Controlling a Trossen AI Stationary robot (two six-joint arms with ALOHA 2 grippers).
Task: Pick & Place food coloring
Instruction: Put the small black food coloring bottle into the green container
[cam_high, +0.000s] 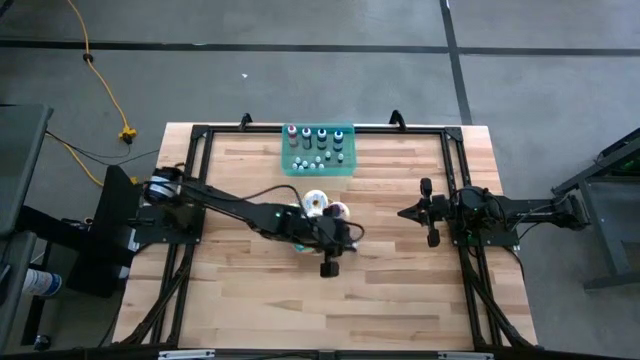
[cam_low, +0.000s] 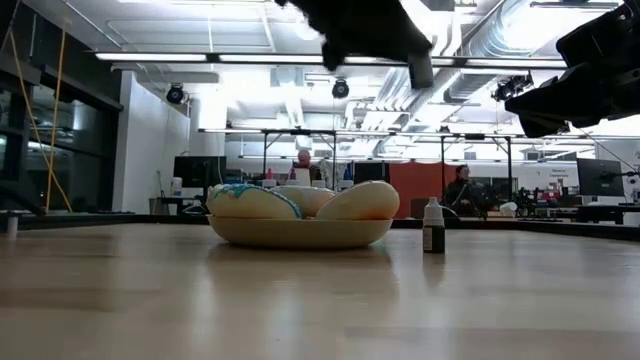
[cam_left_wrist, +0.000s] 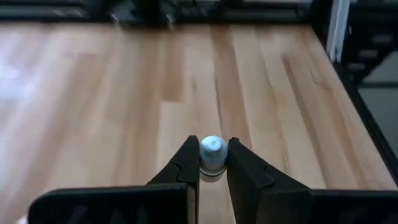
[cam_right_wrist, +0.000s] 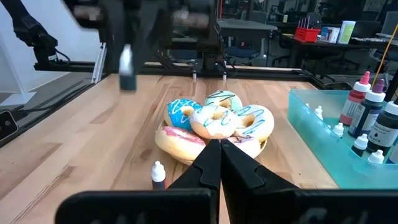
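Note:
My left gripper (cam_left_wrist: 212, 157) is shut on a tiny food coloring bottle (cam_left_wrist: 212, 148) with a white cap, above the middle of the table (cam_high: 400, 290). In the right wrist view the same bottle (cam_right_wrist: 127, 68) has a dark body and hangs in the air. A second small dark bottle (cam_low: 433, 225) stands on its base on the table beside a shallow dish of frosted donuts (cam_low: 300, 215). More bottles stand in the teal tray (cam_high: 320, 168) at the far edge. My right gripper (cam_right_wrist: 219, 158) waits shut at the table's right side. My left gripper pinches the bottle at its white cap (cam_left_wrist: 212, 164) between the two fingers (cam_left_wrist: 186, 163), one on each side. The fingers slant downward at it. The bottle hangs upright below them, cap up, lifted clear of the table.
The donut dish (cam_high: 325, 206) lies just beyond my left gripper (cam_high: 352, 236), between it and the tray. The black frame rails (cam_high: 455, 180) run along the table's sides. People sit at desks in the room behind the table.

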